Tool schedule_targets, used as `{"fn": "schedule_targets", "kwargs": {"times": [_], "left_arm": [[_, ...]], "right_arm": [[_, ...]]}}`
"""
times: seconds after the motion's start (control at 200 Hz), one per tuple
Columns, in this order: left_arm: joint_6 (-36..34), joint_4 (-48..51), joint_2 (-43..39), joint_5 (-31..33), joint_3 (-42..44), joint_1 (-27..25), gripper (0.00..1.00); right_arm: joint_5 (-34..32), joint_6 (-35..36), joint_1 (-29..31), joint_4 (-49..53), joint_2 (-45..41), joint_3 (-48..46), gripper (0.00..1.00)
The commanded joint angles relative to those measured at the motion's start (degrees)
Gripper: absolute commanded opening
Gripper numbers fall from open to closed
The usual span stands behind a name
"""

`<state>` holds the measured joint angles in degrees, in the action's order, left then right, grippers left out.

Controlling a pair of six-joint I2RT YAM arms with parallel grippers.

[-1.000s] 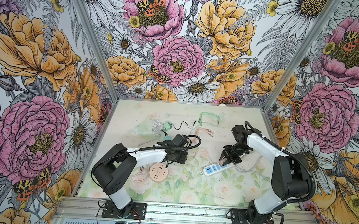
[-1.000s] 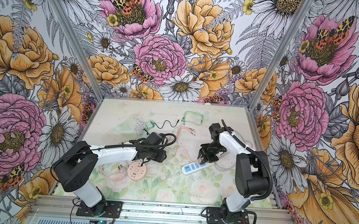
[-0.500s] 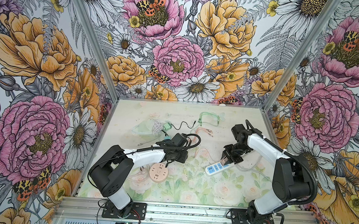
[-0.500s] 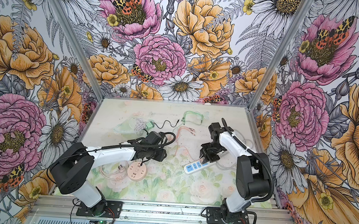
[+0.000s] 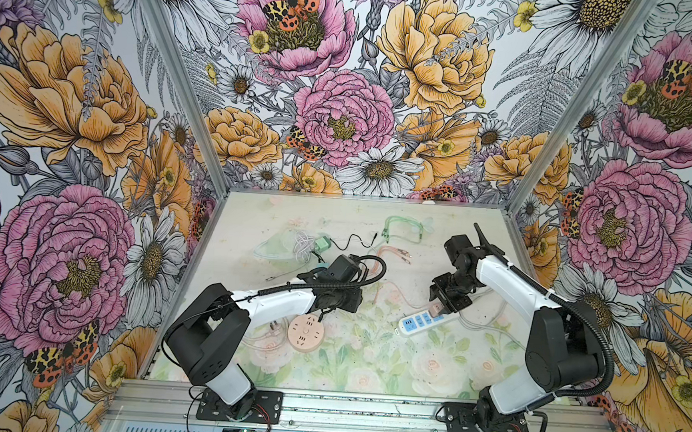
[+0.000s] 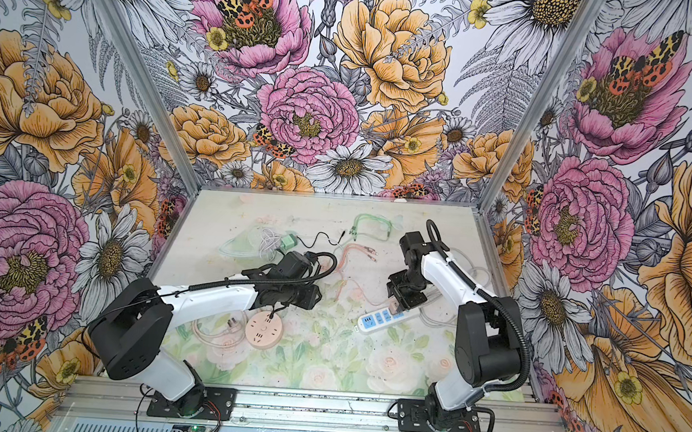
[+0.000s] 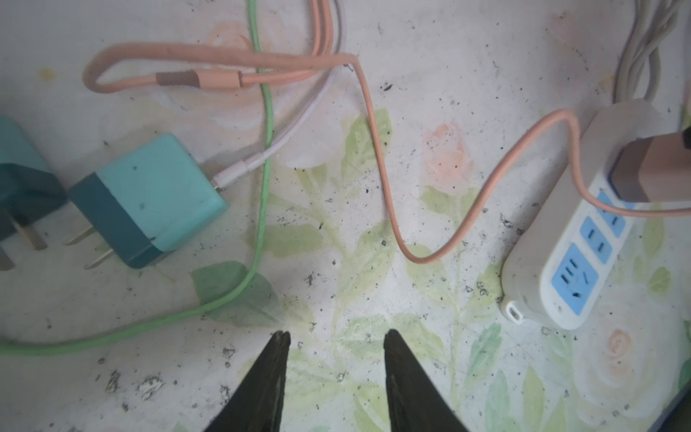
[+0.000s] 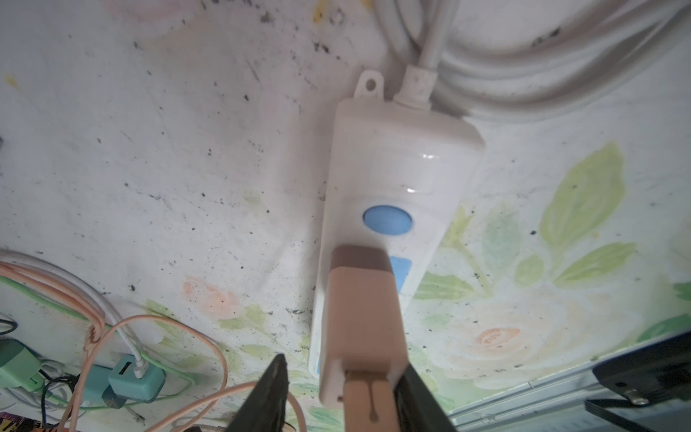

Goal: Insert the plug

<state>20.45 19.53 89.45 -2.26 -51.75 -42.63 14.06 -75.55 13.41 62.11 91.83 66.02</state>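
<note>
A pink plug (image 8: 361, 318) with a brown tip stands in a socket of the white power strip (image 8: 404, 164), just below its blue round button. My right gripper (image 8: 342, 364) is open around the plug's rear. One finger stands clear of the plug and the other lies along its side. Both top views show the strip (image 5: 416, 323) (image 6: 374, 320) at centre right with the right gripper (image 5: 444, 301) over its far end. My left gripper (image 7: 336, 333) is open and empty above bare table, left of the strip (image 7: 561, 269) and the plug (image 7: 650, 170).
A teal charger (image 7: 149, 198) lies beside a green cable (image 7: 261, 209), with the plug's pink cable (image 7: 377, 149) looping nearby. A round pink socket (image 5: 306, 332) sits near the left arm. The strip's white cord (image 8: 523, 74) is coiled behind it. Metal posts and floral walls enclose the table.
My right gripper's jaws have spread apart and let go of the plug, which stays in the strip. The left gripper's jaws have kept their width.
</note>
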Motion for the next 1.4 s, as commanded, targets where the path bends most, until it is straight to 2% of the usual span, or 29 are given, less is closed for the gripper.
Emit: {"fn": "schedule_targets", "kwargs": {"times": [0.0,0.06,0.175,0.235,0.41,0.721,0.881,0.986,1.146,1.396], "left_arm": [[-0.95,-0.19,-2.21,1.27,0.23,0.23,0.45],[-1.11,0.04,-2.72,1.27,0.31,0.23,0.45],[-1.44,0.36,-3.88,1.37,0.29,0.27,0.45],[-1.69,0.66,-4.60,1.52,0.16,0.33,0.45],[-2.59,1.89,-7.08,2.25,-1.11,0.22,0.45],[-2.36,6.26,-8.77,3.84,-5.47,-0.78,0.46],[-1.29,8.42,-8.26,4.08,-9.21,-1.44,0.46],[-0.49,11.89,-6.34,6.56,-13.49,-1.28,0.47],[3.85,17.98,-2.00,9.72,-19.26,0.62,0.47],[10.22,18.96,0.79,9.94,-20.59,4.11,0.48]], "right_arm": [[-2.39,1.14,1.18,1.11,-2.41,1.74,0.50],[-3.21,1.41,1.75,1.99,-3.16,1.59,0.57],[-4.62,1.63,2.12,3.51,-5.08,0.65,0.59],[-5.30,1.63,2.40,4.30,-6.35,-0.12,0.76],[-10.44,2.32,2.83,9.26,-11.40,-1.50,0.81],[-27.14,3.09,3.55,19.00,-23.56,1.66,0.78],[-39.11,4.29,4.81,25.54,-25.69,8.43,0.78],[-46.68,6.05,5.93,27.35,-26.41,11.90,0.78],[-52.15,11.04,6.89,25.43,-26.27,15.32,0.78],[-54.87,28.49,8.17,10.27,-28.38,13.00,0.80]]}}
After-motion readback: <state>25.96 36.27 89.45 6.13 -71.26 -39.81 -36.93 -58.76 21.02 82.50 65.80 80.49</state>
